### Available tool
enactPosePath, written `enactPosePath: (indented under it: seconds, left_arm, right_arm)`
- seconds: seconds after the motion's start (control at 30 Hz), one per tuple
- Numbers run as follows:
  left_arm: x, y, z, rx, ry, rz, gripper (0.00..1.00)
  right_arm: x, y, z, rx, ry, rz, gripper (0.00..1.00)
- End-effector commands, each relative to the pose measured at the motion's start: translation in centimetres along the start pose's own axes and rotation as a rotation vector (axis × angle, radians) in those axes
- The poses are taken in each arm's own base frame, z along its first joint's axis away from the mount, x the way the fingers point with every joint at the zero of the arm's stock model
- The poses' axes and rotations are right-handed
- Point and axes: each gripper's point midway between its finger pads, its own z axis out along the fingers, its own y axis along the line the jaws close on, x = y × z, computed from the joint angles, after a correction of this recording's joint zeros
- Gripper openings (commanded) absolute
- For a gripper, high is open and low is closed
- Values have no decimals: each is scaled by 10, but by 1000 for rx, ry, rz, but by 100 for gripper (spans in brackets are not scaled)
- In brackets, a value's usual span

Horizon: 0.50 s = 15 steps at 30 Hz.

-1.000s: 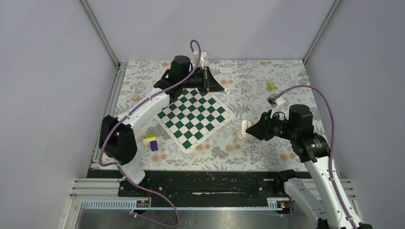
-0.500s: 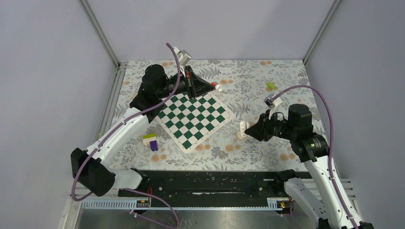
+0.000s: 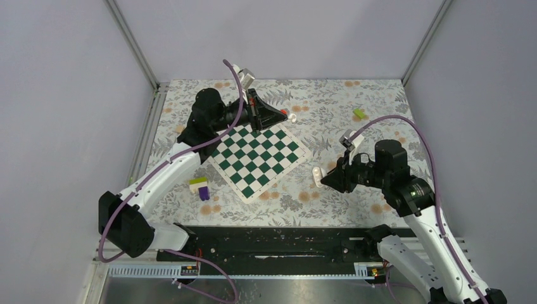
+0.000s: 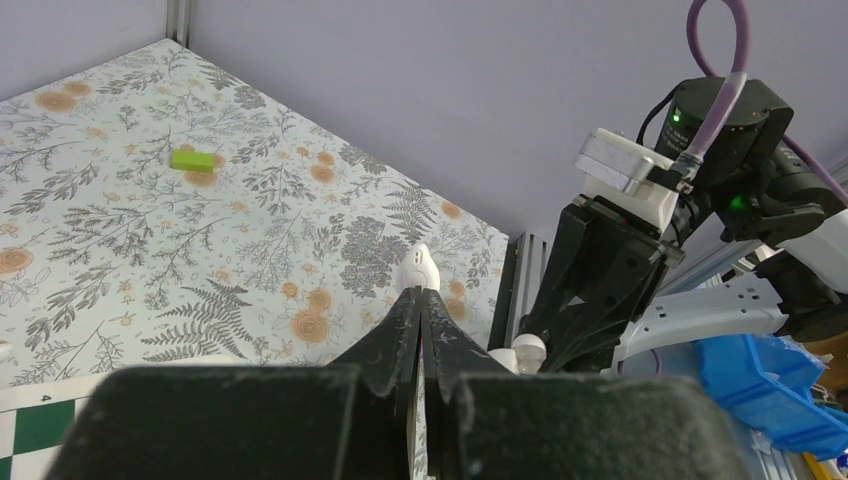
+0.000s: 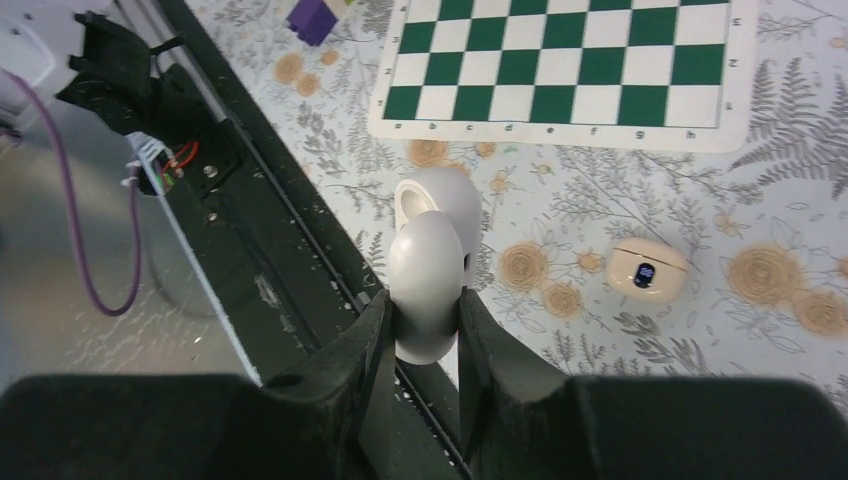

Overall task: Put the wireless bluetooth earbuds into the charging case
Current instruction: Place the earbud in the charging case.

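Left tool [image 4: 418,297] is pinched fully together on a tiny white earbud [image 4: 417,268], whose rounded tip pokes past the fingertips. That arm stretches level beyond the chessboard's [image 3: 259,155] far corner. Right tool [image 5: 425,312], partly spread, clamps a smooth white oval earbud [image 5: 430,250] case high over the floral bench [image 5: 800,200]. The pale beige charging case [image 5: 647,269], dark-centred, lies on the bench nearby.
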Motion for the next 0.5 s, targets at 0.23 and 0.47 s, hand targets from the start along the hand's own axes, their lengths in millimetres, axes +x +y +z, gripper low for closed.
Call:
enactPosePath:
  seconds: [0.23,0.47]
  left_arm:
    - [-7,2,0,-62,-50,28,0]
    - [0,5,3,-75,-37,22,0]
  right_arm:
    - [-35,-38,15,228,-117,76,0]
    - [-29,-52,20,319,-42,212,0]
